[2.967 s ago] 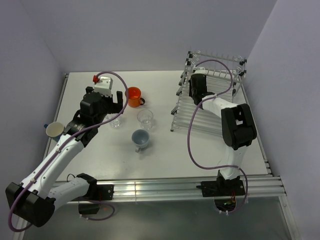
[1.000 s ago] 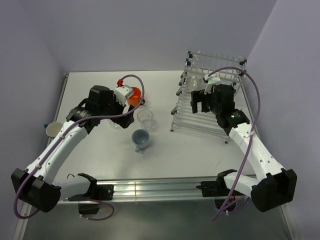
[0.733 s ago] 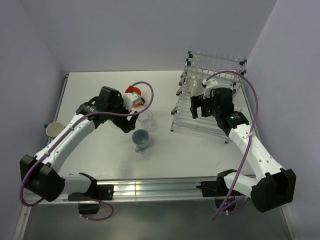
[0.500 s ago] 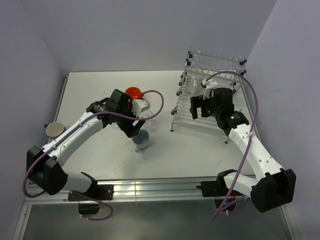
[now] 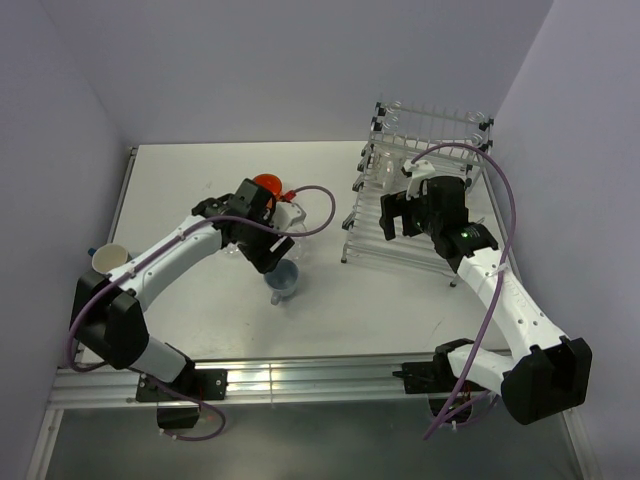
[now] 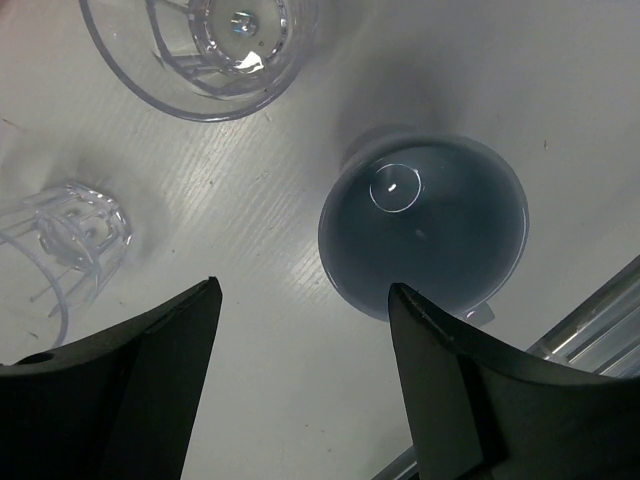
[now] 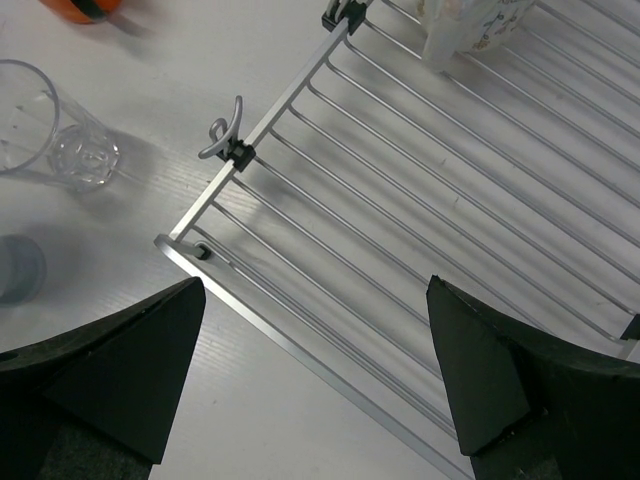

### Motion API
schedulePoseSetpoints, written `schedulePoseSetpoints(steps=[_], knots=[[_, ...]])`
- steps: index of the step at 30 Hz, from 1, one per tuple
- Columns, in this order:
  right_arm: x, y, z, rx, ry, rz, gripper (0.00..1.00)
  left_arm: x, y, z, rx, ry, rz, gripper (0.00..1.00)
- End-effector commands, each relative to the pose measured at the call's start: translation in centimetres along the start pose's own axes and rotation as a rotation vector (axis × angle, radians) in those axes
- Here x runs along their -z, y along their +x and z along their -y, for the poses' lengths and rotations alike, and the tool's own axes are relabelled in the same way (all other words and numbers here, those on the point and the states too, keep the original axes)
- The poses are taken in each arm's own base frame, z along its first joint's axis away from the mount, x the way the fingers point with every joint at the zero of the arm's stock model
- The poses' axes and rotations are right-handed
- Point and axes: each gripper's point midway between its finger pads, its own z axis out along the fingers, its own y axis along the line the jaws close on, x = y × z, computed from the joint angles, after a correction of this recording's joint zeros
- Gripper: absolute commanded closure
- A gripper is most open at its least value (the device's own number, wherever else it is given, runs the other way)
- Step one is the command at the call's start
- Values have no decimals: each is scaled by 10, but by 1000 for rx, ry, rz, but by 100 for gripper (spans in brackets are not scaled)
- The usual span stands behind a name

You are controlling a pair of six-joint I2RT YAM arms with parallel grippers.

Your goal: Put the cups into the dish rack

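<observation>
A blue mug (image 6: 425, 225) stands upright on the table, just ahead of my left gripper's (image 6: 303, 290) right finger and not between the fingers. That gripper (image 5: 272, 260) hangs open over it with only bare table in its gap. Two clear tumblers (image 6: 200, 50) (image 6: 60, 240) stand close by. The orange mug (image 5: 266, 183) is behind the left arm. A white mug (image 5: 110, 260) sits at the table's left edge. My right gripper (image 7: 315, 285) is open and empty over the near corner of the dish rack (image 7: 400, 230). A pale printed cup (image 7: 465, 25) stands in the rack.
The dish rack (image 5: 372, 225) fills the back right of the table, with upright prongs along its far side. A small hook (image 7: 222, 135) sticks out from the rack's left rail. A metal rail (image 5: 330, 375) runs along the near table edge.
My left arm has swung right, from left of the orange mug to above the blue mug, and its jaws have narrowed a little. The right arm, drawn back from the rack's far side earlier, now holds still.
</observation>
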Motion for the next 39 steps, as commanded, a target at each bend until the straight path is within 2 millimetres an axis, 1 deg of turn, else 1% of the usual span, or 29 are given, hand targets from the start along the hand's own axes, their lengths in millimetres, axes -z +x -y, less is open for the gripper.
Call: schedulePoseSetpoints(steps=[1,6,7,10,15,16,22,24,28,30,31,32,35,36,37,38,39], knots=[[5,-15,3,8,6,38,0,-8,-8,0,24,-1,6,26],[8,-15,1,-3,3,36,0,-23,-11,2,63,22,1,29],[9,-15,1,-3,1,36,0,-29,-11,3,65,28,-11,29],[10,-16,0,-11,-4,36,0,-38,-9,6,78,56,-35,31],[11,-18,1,-11,2,41,0,-47,-6,9,82,63,-55,35],[12,-18,1,-11,2,44,0,-50,-3,9,87,62,-68,35],[11,-15,1,-11,-1,38,0,-61,2,14,99,81,-89,44],[11,-17,1,-12,-1,43,0,-63,3,16,105,90,-92,50],[11,-20,0,-17,-6,46,0,-65,3,19,114,103,-89,54],[11,-22,-1,-23,-9,49,0,-63,0,19,126,102,-79,56],[11,-22,-2,-26,-15,48,0,-61,-2,20,134,108,-81,59],[10,-22,-2,-28,-15,46,0,-60,-3,21,135,113,-80,59],[11,-25,-4,-35,-23,51,0,-53,-9,21,142,115,-66,71],[11,-27,-4,-36,-26,55,0,-51,-10,23,143,118,-63,78],[12,-28,-5,-37,-29,57,0,-46,-14,24,143,125,-44,83],[12,-29,-5,-39,-30,60,0,-43,-13,27,147,142,-48,92],[13,-31,-6,-42,-35,64,0,-40,-14,31,145,161,-45,98]])
